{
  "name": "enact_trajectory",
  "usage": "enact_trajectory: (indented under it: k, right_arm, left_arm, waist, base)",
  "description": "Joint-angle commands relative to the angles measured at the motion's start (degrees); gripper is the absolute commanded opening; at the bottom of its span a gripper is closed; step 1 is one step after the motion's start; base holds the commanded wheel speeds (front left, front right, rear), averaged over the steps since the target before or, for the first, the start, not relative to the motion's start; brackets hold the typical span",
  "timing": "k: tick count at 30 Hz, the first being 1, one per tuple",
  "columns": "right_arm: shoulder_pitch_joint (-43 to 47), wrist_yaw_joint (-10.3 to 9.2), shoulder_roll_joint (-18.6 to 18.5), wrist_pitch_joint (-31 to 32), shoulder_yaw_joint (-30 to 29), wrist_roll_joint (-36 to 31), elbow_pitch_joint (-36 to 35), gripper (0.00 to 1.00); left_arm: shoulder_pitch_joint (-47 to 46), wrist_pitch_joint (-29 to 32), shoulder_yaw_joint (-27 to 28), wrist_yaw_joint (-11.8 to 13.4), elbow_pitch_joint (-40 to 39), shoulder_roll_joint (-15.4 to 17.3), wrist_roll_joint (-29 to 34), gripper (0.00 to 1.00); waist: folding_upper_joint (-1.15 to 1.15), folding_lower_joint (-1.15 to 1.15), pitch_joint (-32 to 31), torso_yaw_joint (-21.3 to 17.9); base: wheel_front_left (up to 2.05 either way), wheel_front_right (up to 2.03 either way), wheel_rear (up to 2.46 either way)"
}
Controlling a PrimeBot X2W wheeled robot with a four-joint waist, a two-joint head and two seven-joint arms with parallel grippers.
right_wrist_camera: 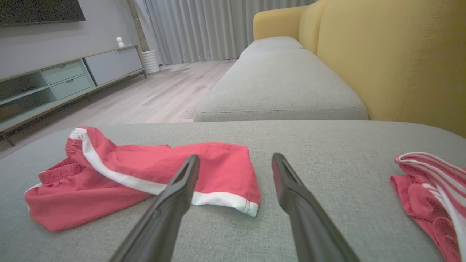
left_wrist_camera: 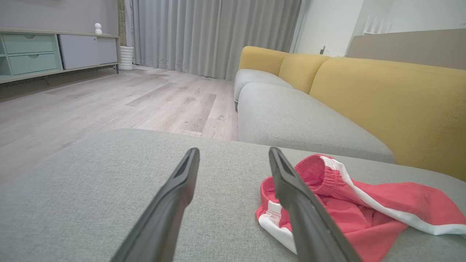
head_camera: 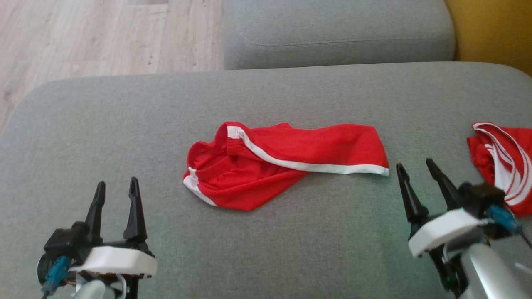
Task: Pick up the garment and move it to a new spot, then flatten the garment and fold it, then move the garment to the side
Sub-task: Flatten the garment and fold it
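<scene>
Your garment (head_camera: 286, 164), red shorts with a white side stripe, lies on the grey sofa cushion (head_camera: 124, 124), between the two grippers and a little beyond their tips. The left gripper (head_camera: 117, 181) has its fingers spread with nothing in them, near the waistband end. The right gripper (head_camera: 415, 162) is likewise spread and empty, its tips just beside the white-banded leg hem. The shorts' long axis runs side to side, waistband toward the robot's left, hem toward its right. A second red garment (head_camera: 503, 162) lies to the right gripper's right
</scene>
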Motion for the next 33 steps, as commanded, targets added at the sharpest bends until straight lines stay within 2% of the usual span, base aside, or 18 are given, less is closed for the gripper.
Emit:
enact_trajectory:
  k: [1, 6, 10, 20, 24, 28, 31, 33]
  right_arm:
    - [-0.11, 0.43, 0.34, 0.70, -0.52, -1.40, -3.36, 1.00]
    - [6.27, 0.43, 5.03, 5.96, -7.22, -6.92, -13.24, 1.00]
    - [9.61, 0.43, 7.45, 9.82, -9.67, -9.11, -19.89, 1.00]
    - [10.80, 0.43, 9.01, 12.84, -9.95, -9.58, -24.51, 1.00]
    - [9.49, 0.43, 8.82, 13.59, -9.07, -9.32, -24.70, 1.00]
    - [7.18, 0.43, 8.61, 13.42, -7.62, -9.11, -24.51, 1.00]
    - [5.37, 0.43, 8.61, 13.10, -5.88, -8.79, -23.78, 1.00]
    - [4.22, 0.43, 8.62, 12.77, -4.60, -8.52, -23.05, 1.00]
  left_arm:
    - [-1.98, -0.62, 2.65, 0.40, -1.49, 1.29, -0.14, 1.00]
    - [-1.84, -0.59, 2.41, 0.59, -1.46, 1.22, -0.18, 1.00]
    - [-2.21, -0.54, 2.08, 0.63, -1.45, 1.06, -0.14, 1.00]
    - [-4.32, 0.30, 1.14, -0.10, -1.11, 0.67, -0.40, 1.00]
    - [-9.78, 3.43, -1.44, -2.45, 1.14, -1.72, -1.21, 1.00]
    - [-17.97, 8.09, -4.12, -4.82, 6.88, -5.54, -2.42, 1.00]
    - [-23.66, 11.50, -5.04, -5.60, 12.44, -8.37, -3.68, 1.00]
    - [-26.53, 13.64, -4.99, -5.25, 16.53, -9.49, -4.43, 1.00]
  waist:
    - [0.00, 0.01, -0.11, -0.24]
    - [0.00, 0.01, -0.17, -0.91]
    - [0.00, 0.01, 0.23, -1.36]
    - [0.00, 0.01, 2.27, -1.82]
    - [0.00, 0.01, 4.40, -2.19]
    - [0.00, 0.01, 7.02, -3.38]
    - [0.00, 0.01, 8.76, -4.90]
    - [0.00, 0.01, 9.61, -6.20]
  base:
    - [0.00, 0.00, 0.00]
    - [0.00, 0.00, 0.00]
    - [0.00, 0.00, 0.00]
    - [0.00, 0.00, 0.00]
    - [0.00, 0.00, 0.00]
    - [0.00, 0.00, 0.00]
    - [0.00, 0.00, 0.00]
    - [0.00, 0.00, 0.00]
